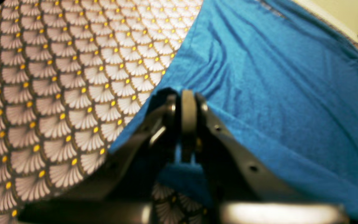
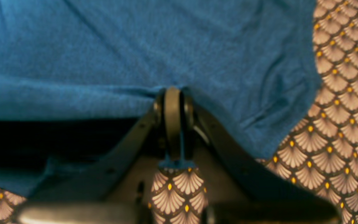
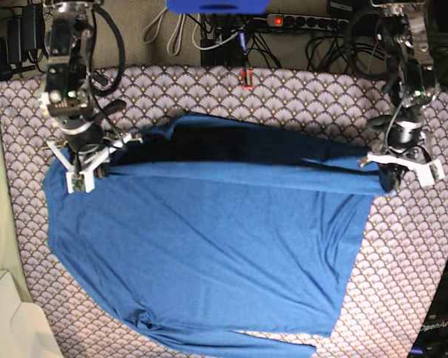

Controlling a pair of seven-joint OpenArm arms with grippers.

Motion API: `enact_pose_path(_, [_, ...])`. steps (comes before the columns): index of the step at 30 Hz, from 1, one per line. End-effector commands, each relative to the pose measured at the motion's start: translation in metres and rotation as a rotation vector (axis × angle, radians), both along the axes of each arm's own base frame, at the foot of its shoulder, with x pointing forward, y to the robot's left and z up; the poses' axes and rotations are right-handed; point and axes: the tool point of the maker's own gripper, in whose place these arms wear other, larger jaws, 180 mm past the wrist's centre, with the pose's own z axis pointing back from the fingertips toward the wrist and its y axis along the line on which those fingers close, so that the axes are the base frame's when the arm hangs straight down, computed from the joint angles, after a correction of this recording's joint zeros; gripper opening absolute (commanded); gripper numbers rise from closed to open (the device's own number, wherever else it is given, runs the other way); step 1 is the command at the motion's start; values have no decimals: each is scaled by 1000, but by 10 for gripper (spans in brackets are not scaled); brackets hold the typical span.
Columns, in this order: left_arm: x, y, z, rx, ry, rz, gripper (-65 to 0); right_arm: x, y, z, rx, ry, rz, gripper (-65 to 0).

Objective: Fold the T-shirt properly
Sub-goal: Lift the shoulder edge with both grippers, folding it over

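Observation:
The blue T-shirt (image 3: 209,246) lies spread across the scallop-patterned cloth (image 3: 403,283), with its far part doubled over along a taut ridge between the two arms. At the left end of that ridge in the base view, my right gripper (image 3: 97,165) is shut on the fabric. In its wrist view the right gripper (image 2: 172,93) pinches a raised edge of the T-shirt (image 2: 135,46). My left gripper (image 3: 384,177) holds the ridge's right end. Its wrist view shows the left gripper (image 1: 189,96) shut on the T-shirt (image 1: 275,93), which drapes away to the right.
The patterned cloth (image 1: 57,93) (image 2: 337,140) covers most of the table. Cables and a power strip (image 3: 306,22) run behind the far edge, near a small red object (image 3: 247,77). A white box (image 3: 7,324) sits off the near left corner.

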Motion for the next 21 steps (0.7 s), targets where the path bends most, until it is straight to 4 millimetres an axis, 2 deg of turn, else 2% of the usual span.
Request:
enact_pose_path(1, [8, 3, 11, 12, -41, 0, -644, 11, -3, 12, -9, -50, 4, -650])
enact_pose_path(6, [12, 7, 2, 2, -24, 11, -644, 12, -5, 1, -5, -26, -1, -650])
enact_pose_path(14, [16, 7, 4, -4, -19, 8, -641, 20, -5, 4, -3, -37, -2, -650])
enact_pose_path(18, [10, -1, -8, -27, 66, -24, -643, 20, -5, 4, -3, -37, -2, -650])
enact_pose_path(21, [9, -9, -4, -43, 67, -34, -644, 20, -5, 3, -3, -37, -2, -650])
